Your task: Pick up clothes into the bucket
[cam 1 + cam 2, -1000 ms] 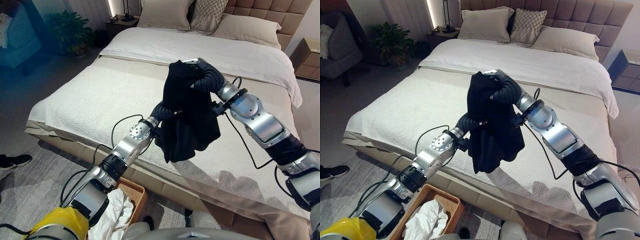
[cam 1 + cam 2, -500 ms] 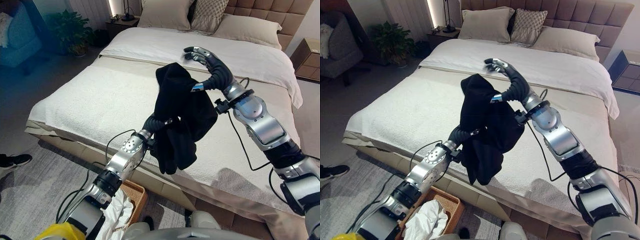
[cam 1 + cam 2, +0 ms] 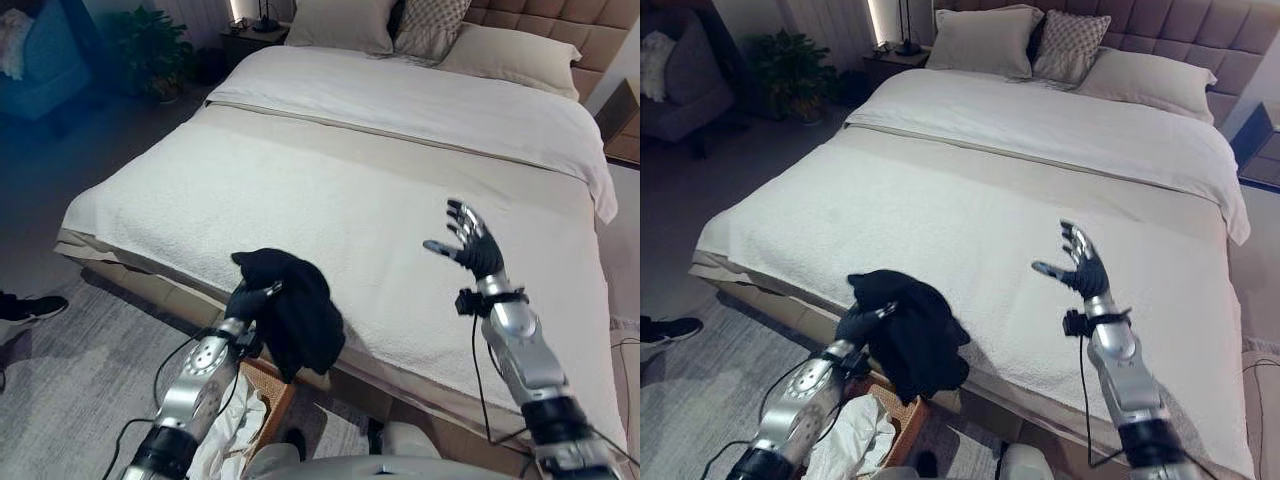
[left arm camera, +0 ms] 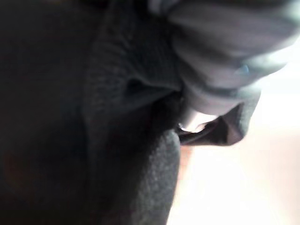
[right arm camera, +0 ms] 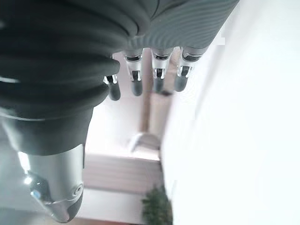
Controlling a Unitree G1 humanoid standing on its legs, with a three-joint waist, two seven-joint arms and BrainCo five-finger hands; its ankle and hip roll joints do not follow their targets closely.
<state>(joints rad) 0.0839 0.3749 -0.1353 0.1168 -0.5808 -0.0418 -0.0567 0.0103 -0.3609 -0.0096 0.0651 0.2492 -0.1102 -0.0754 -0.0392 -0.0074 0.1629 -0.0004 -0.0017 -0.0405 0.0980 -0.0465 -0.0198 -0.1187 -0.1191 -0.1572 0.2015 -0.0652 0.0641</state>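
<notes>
1. The left hand [image 3: 250, 298] held the black garment [image 3: 295, 315] bunched in its curled fingers, just off the near edge of the bed [image 3: 330, 190]. The left wrist view showed dark knit cloth pressed right against the hand.

2. The cloth hung down from that hand in a loose lump, its long axis roughly vertical. Its lower end dangled close above the far rim of the wicker basket [image 3: 275, 385], which sat on the floor against the bed's near side with white clothes [image 3: 235, 430] already in it.

3. The basket lay below the hand and a little toward the robot, so I judged the coming move to be a short pull back and down before letting go. The left hand was much the nearer one.

4. The right hand [image 3: 470, 245] hovered over the bed toward its near right corner, fingers spread wide, holding nothing.

5. A second ago both hands held the garment high over the bed. Since then the right hand had released it, and the left arm had drawn it down to the bed's near edge.
</notes>
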